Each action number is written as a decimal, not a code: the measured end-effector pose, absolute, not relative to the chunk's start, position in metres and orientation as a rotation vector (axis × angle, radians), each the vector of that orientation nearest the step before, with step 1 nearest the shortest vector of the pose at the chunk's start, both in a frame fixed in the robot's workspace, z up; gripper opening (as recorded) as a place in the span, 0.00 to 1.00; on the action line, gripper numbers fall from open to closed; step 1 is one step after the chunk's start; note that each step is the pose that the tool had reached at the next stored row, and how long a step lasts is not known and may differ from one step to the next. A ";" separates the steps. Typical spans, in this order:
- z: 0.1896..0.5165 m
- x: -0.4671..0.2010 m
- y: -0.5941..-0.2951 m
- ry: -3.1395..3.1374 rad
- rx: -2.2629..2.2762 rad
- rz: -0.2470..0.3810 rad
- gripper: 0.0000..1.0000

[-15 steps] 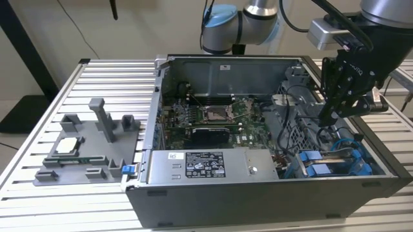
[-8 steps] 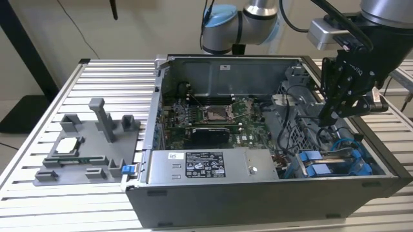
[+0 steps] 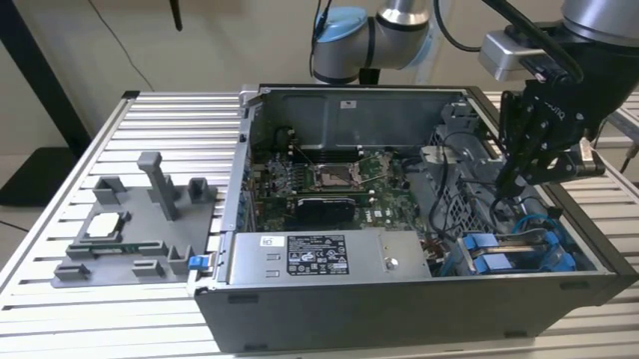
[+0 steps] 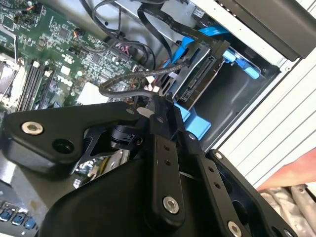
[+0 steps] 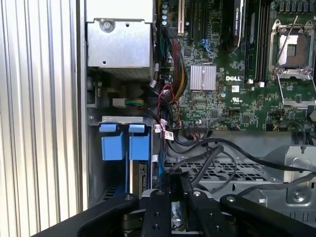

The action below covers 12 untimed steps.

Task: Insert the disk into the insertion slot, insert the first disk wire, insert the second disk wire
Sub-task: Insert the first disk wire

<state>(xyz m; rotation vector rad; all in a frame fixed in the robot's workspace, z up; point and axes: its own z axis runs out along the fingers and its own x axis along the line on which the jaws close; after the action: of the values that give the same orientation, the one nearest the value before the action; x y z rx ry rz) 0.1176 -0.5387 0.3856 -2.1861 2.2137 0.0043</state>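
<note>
A black disk wire [image 4: 129, 79] loops just ahead of the gripper [image 4: 157, 102], and we cannot tell whether the closed gripper is holding it. Just beyond, the disk [image 4: 197, 81] sits in the insertion slot [image 4: 241, 96]. We judge the plug should meet its connector edge squarely, without kinking the wire.

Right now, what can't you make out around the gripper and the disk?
- Disk: the second wrist view shows its connector edge; cables cover the rest.
- Black wire: in the same view its end is lost near the gripper, so plugged in or not is unclear.
- Insertion slot: in the exterior view it is too small and crossed by cables.
- Drive cage: in the first wrist view the gripper covers its lower part.
</note>
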 end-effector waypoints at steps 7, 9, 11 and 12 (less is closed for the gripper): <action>0.385 0.121 -0.543 2.214 -2.186 0.005 0.00; 0.385 0.122 -0.544 2.214 -2.186 0.005 0.00; 0.385 0.123 -0.544 2.214 -2.186 0.005 0.00; 0.385 0.124 -0.545 2.214 -2.186 0.005 0.00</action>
<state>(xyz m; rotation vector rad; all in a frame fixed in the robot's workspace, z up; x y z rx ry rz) 0.1236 -0.5450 0.3847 -2.1864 2.2140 0.0049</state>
